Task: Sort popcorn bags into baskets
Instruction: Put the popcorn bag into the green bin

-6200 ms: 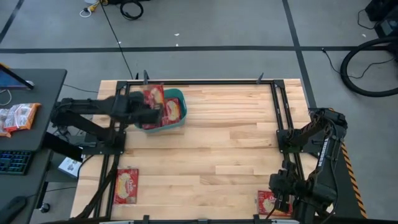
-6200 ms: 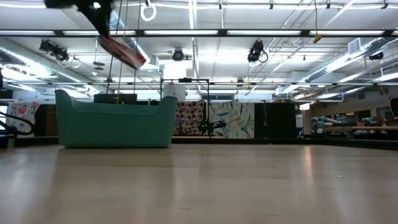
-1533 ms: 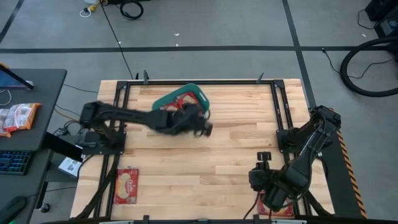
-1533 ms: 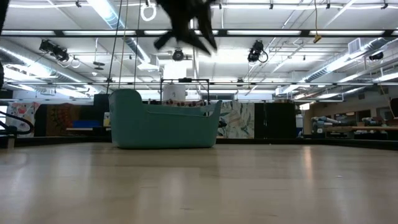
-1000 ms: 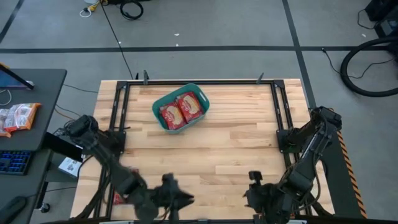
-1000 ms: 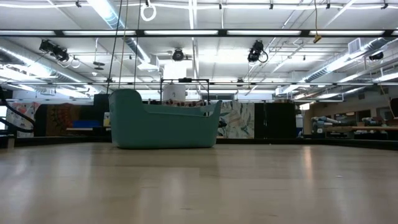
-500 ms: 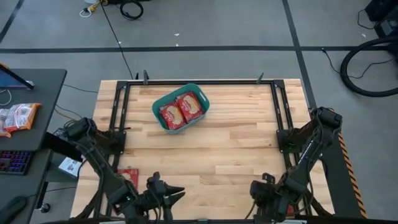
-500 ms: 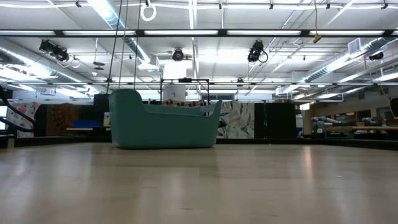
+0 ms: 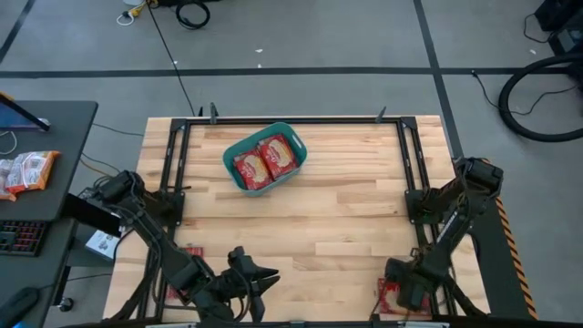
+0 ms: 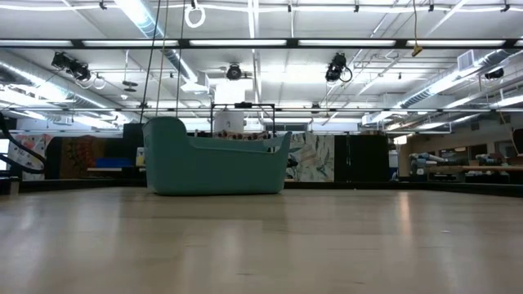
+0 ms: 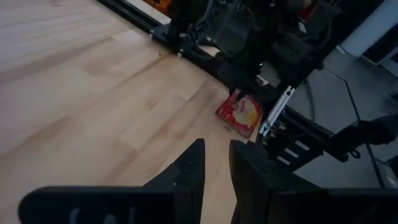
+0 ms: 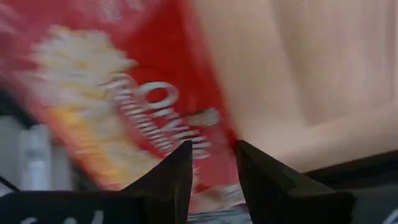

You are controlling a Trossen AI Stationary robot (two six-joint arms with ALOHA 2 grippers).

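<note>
The teal basket (image 9: 231, 157) (image 10: 216, 159) stands on the table's far half with two red popcorn bags (image 9: 264, 161) lying flat in it. A third bag (image 9: 189, 254) lies near the near-left corner, mostly hidden under my left arm. A fourth bag (image 9: 389, 297) (image 11: 241, 115) (image 12: 124, 93) lies flat at the near-right edge. My right gripper (image 9: 405, 290) (image 12: 212, 149) hangs just over this bag, fingers a narrow gap apart. My left gripper (image 9: 262, 279) (image 11: 215, 144) hovers above bare wood near the near edge, fingers slightly apart, holding nothing. My right gripper comes at the near-right bag from above, its fingertips (image 12: 186, 155) over the printed face (image 12: 155, 106). I cannot tell whether they touch it.
Black frame rails (image 9: 173, 182) (image 9: 410, 173) run along the table's left and right sides. A side desk on the left holds white-and-orange packets (image 9: 27, 170) and a keyboard (image 9: 20, 237). Bare wood spreads between basket and near edge.
My right gripper has come down and now hangs over the near-right bag, which shows beside it. My left gripper has moved away from the basket toward the near edge.
</note>
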